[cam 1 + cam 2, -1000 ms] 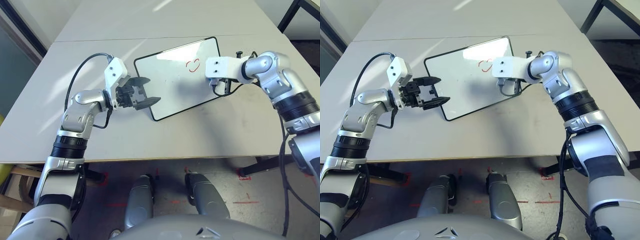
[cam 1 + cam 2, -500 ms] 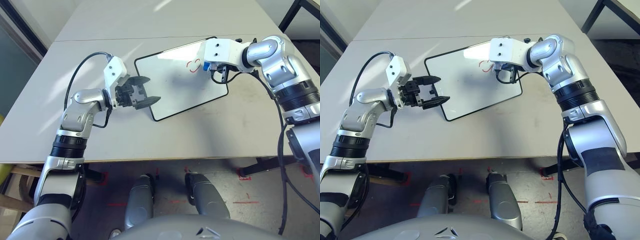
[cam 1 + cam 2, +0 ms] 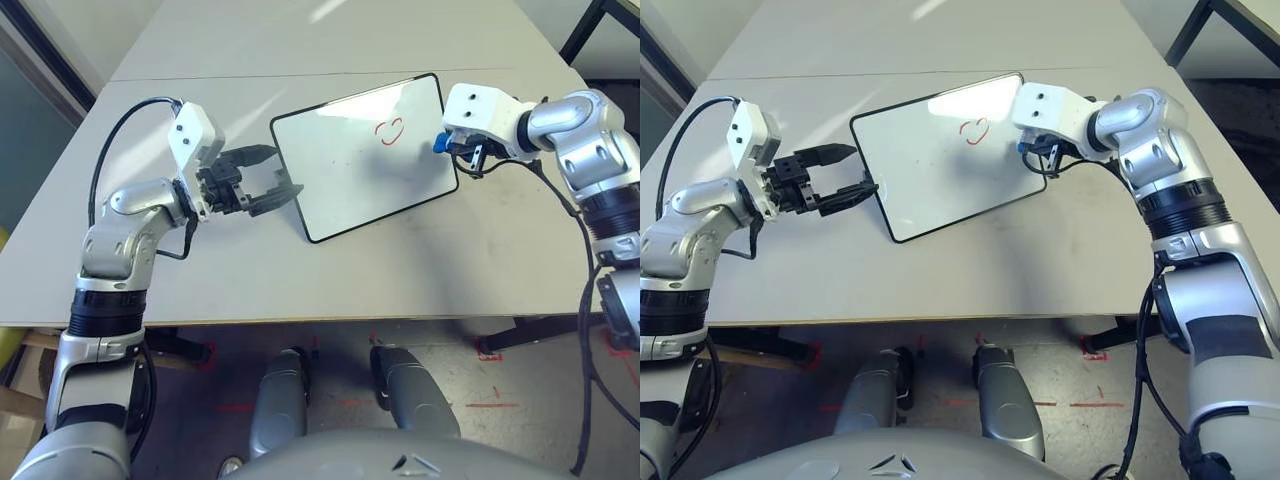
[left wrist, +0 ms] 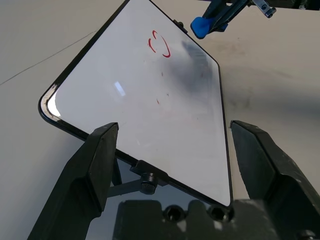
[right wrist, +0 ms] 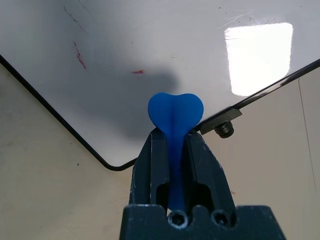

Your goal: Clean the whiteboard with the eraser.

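The whiteboard point(image 3: 365, 155) sits skewed on a black stand above the pale grey table point(image 3: 200, 270), near the middle of it, with bare tabletop open on every side; a seam point(image 3: 180, 78) in the table surface runs just beyond the board's far corner. The board is a glossy white rectangle in a thin black frame with rounded corners, catching a bright window reflection along its far edge, and a small red scribble point(image 3: 389, 130) sits toward its 2 o'clock corner (a few fainter red flecks show lower on the surface in the wrist views). A small black knob point(image 4: 148, 182) sticks out on a short bracket from the board's 9 o'clock edge. The left gripper point(image 3: 268, 172) waits just off that edge, its two black fingers spread wide and released, holding nothing, with the knob between them in its own wrist view but no contact visible. At the board's 3 o'clock edge the right gripper point(image 5: 175, 150) is clenched on the eraser point(image 5: 175, 114), a small bright blue block pinched at the waist, whose rounded lobed end pokes out past the fingertips. The eraser hangs above the board's right rim, casting a soft grey shadow on the white.
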Controlling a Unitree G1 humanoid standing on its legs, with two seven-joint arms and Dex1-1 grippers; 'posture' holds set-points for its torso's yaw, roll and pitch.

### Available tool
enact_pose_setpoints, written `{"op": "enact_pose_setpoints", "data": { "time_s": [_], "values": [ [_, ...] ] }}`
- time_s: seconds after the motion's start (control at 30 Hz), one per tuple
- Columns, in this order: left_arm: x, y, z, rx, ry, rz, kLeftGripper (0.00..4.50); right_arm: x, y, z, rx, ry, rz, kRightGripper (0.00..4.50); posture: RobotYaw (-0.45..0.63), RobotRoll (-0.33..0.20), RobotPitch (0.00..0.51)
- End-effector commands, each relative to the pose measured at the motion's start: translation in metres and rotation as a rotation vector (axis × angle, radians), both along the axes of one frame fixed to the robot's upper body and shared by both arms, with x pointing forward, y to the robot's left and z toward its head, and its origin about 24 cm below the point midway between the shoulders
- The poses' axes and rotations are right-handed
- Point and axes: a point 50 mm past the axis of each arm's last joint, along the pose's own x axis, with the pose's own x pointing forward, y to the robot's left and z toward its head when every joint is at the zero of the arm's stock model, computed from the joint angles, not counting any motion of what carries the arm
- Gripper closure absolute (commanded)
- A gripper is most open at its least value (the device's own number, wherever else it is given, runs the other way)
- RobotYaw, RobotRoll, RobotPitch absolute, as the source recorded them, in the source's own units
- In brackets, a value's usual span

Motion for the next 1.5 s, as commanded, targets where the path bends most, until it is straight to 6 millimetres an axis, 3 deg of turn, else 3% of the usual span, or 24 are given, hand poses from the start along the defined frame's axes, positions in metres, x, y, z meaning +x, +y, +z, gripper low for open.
{"op": "enact_pose_setpoints", "data": {
  "time_s": [0.03, 1.5],
  "values": [
    [-0.0022, 0.0033, 0.0007, 0.003, 0.003, 0.012, 0.00, 0.0002, 0.0042, 0.0055, 0.023, -0.017, 0.013, 4.36, -0.16, 0.000, 0.155],
    [0.0040, 0.0000, -0.0012, 0.029, -0.002, -0.002, 0.00, 0.0000, 0.0133, 0.0092, 0.001, -0.040, 0.061, 4.36, -0.16, 0.000, 0.131]
  ]
}}
